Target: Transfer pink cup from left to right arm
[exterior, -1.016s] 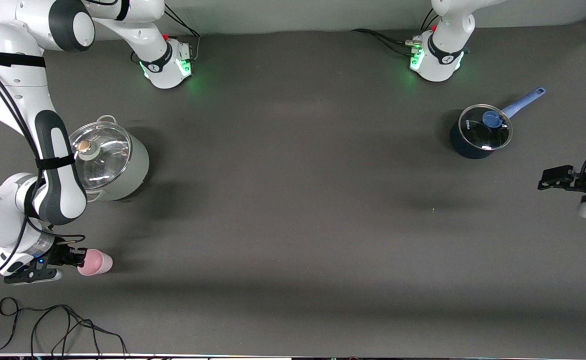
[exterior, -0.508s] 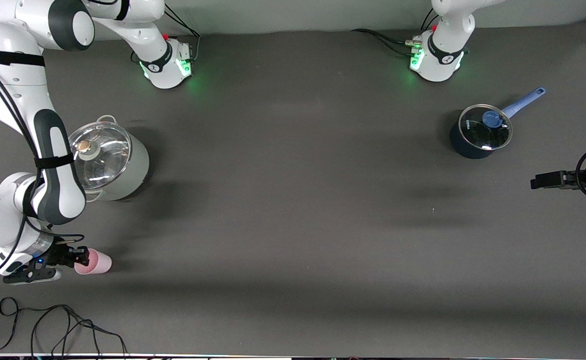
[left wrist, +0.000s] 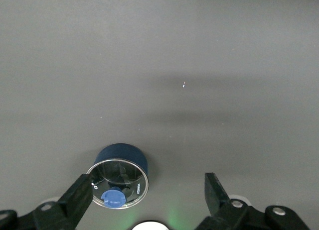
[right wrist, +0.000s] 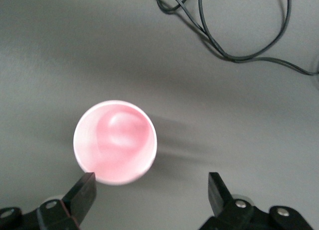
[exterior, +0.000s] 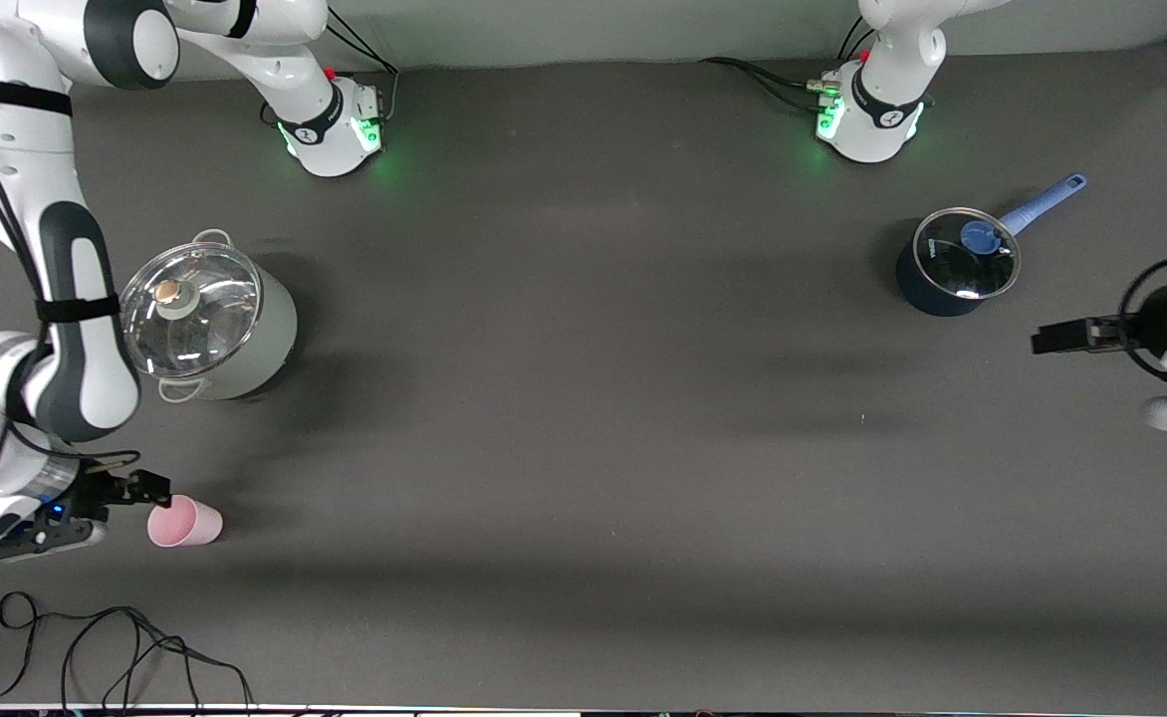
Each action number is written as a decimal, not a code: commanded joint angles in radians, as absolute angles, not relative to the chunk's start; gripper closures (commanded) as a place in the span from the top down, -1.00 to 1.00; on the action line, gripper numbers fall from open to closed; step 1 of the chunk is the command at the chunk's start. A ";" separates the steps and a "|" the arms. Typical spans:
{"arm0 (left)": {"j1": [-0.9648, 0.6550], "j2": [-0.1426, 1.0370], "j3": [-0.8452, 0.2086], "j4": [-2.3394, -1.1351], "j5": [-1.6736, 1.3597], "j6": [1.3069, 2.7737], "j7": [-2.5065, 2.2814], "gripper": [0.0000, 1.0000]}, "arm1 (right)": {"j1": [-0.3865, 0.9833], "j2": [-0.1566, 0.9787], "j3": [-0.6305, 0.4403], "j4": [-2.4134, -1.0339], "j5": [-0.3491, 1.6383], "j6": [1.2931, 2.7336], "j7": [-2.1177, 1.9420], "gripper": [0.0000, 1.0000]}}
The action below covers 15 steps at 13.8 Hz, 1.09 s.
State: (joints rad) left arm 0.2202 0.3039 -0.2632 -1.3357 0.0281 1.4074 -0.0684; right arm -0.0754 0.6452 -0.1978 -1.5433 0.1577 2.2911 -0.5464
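The pink cup [exterior: 185, 522] seemingly stands upright, mouth up.

Right gripper [exterior: 150, 490] jaws opened — pink cup [exterior: 183, 522] released, standing on table [exterior: 583, 448].

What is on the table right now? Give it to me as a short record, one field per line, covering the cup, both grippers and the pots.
pink cup: pink cup stands upright on the table, mouth up, at the right arm's end, held by nothing
right gripper: right gripper open, beside the cup's rim, not gripping it
left gripper: left gripper open and empty, waiting at the left arm's end
grey pot: grey pot with glass lid, farther from the front camera than the cup
blue saucepan: blue saucepan with glass lid, near the left gripper
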 commanded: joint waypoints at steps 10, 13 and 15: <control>-0.016 0.239 0.010 -1.379 0.029 1.404 0.072 1.00 | -0.006 0.322 -0.236 -1.376 0.149 1.611 -0.414 0.99; -0.101 0.104 0.087 -1.594 0.037 1.600 0.080 1.00 | 0.102 0.223 -0.236 -1.414 0.105 1.586 -0.142 0.99; -0.101 0.006 0.087 -1.770 0.037 1.762 0.080 1.00 | 0.144 0.141 -0.236 -1.488 0.061 1.591 -0.080 0.99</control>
